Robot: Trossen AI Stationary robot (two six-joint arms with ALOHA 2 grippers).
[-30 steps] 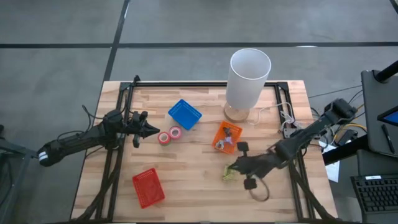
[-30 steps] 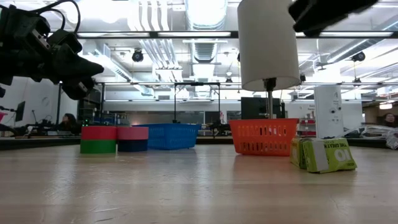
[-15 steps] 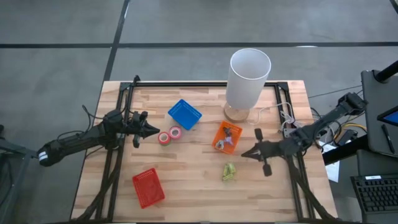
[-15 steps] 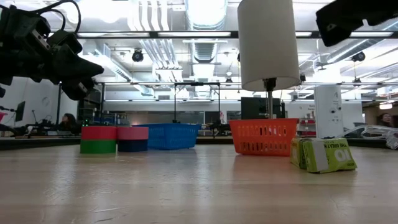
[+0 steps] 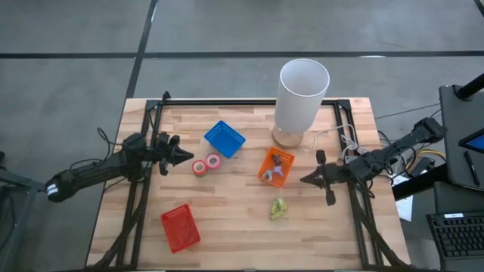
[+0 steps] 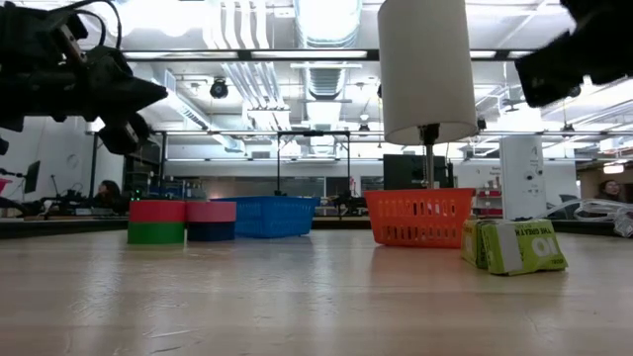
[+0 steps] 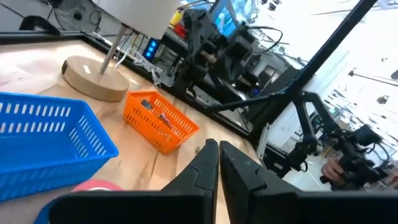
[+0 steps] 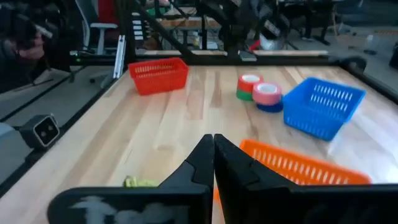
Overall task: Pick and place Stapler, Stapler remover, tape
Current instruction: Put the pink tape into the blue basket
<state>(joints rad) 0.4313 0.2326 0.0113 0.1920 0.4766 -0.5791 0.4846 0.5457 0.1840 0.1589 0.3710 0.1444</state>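
Two stacks of tape rolls lie flat side by side on the wood, red on green and pink on dark blue. My left gripper point(image 5: 187, 157) hovers shut just left of the rolls, above the table point(image 6: 148, 97), pointing at them. My right gripper point(image 5: 305, 180) is shut and in the air right of the orange tray point(image 5: 275, 166), which holds small metal pieces. A green box point(image 5: 277, 208) lies on the table near the right gripper.
A blue tray point(image 5: 224, 138) sits behind the rolls and a red tray point(image 5: 180, 227) near the front left. A tall white lamp point(image 5: 302, 94) stands on a round base at the far edge, behind the orange tray. Bare wood lies between the red tray and the green box.
My right gripper has drawn back from the green box toward the table's right edge and risen; the box stays lying where it was. My left gripper has lifted slightly beside the rolls.
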